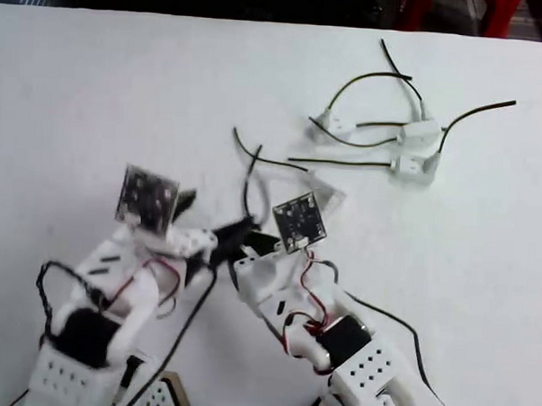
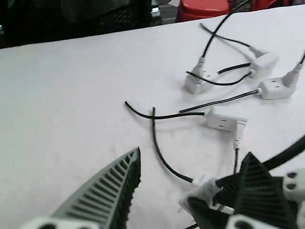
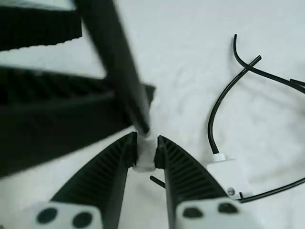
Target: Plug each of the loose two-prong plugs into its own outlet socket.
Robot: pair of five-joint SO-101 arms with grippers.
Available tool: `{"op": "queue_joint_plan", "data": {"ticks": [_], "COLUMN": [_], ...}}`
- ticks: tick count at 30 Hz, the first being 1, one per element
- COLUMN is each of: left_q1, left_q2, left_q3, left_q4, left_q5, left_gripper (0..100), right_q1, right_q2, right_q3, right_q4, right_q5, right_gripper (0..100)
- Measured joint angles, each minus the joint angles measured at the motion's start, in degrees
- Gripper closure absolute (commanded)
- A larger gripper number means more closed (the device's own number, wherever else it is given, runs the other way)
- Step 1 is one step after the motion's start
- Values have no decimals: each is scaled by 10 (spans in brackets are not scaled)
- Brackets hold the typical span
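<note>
White corded plugs and sockets (image 1: 416,131) lie well beyond the left pincer (image 1: 215,217) in the high view; the left wrist view shows its fingers (image 2: 114,191) spread wide about a small white plug (image 2: 204,187); the right wrist view shows the right pincer (image 3: 146,138) clamped on it.
</note>
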State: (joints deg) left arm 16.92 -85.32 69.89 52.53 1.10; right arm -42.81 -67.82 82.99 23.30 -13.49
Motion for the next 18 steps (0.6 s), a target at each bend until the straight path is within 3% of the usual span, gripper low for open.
{"op": "queue_joint_plan", "data": {"ticks": [4,9,18], "left_q1": [4,-61,-94], "left_q2": [-47,-53,-54], "left_q3": [16,21,21], "left_q4": [30,34,64], "left_q5": [-20,-22,-51], "left_gripper": [676,676,673], "right_q1": [0,8,131], "right_q2": [0,0,0], "right_q3": [0,0,0], "right_q4": [0,0,-13], "right_q5": [0,0,0], "right_gripper": [981,981,981]}}
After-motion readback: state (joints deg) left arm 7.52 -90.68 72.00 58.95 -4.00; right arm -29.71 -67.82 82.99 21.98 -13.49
